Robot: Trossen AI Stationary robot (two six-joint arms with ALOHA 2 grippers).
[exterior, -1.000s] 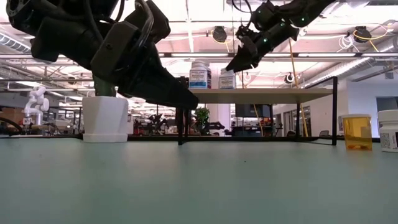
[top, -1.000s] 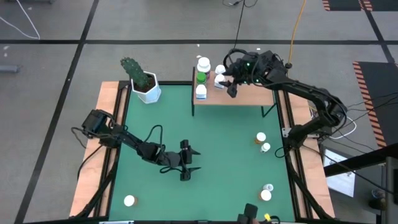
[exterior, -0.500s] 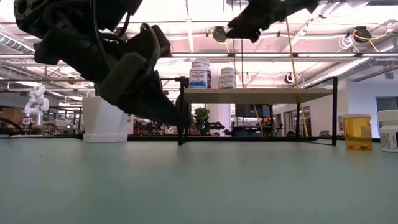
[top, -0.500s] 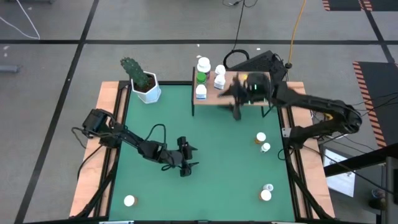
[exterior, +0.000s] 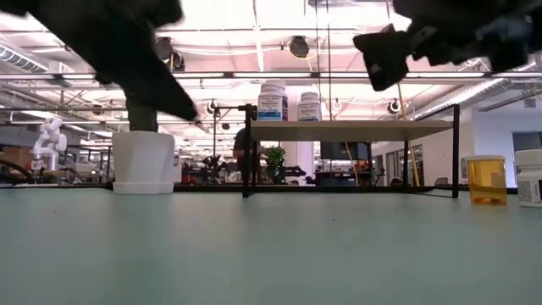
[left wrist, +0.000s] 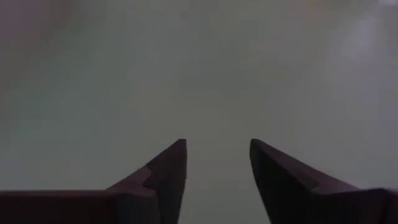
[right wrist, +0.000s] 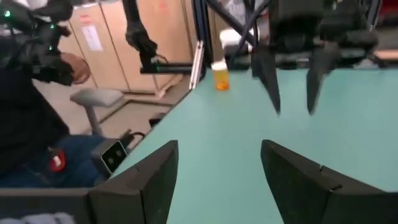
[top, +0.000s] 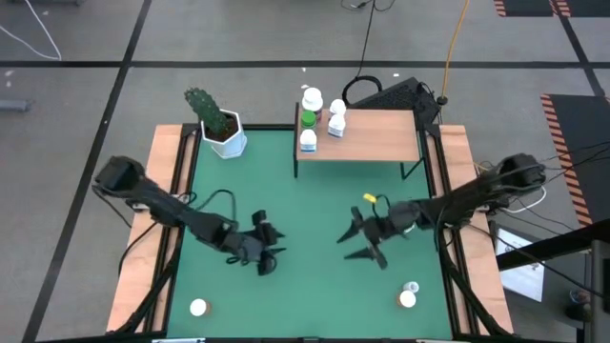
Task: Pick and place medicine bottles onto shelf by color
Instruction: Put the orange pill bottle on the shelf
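The shelf [top: 367, 135] stands at the mat's far edge with several white-capped medicine bottles [top: 309, 119] upright on its left end; two of them [exterior: 273, 100] show in the low view. My left gripper [top: 274, 249] [left wrist: 217, 149] hovers open above the mat's left middle, nothing between its fingers. My right gripper [top: 348, 245] [right wrist: 217, 155] hovers open over the mat's middle, level, pointing toward the table's left, also with nothing in it. An orange bottle [top: 198, 307] [right wrist: 221, 79] stands near the near left corner. Two more bottles [top: 408, 295] stand at the near right.
A white pot with a cactus [top: 226, 133] stands at the mat's far left corner. An orange bottle [exterior: 485, 180] and a white one [exterior: 529, 178] stand at the right in the low view. A person [right wrist: 37, 93] is beside the table's near side.
My right gripper has left the shelf and swung down toward the near edge to the mat's middle, tipping level and turning toward the table's left. My left gripper has risen and drawn back a little toward the table's left. The bottles on the shelf stayed put.
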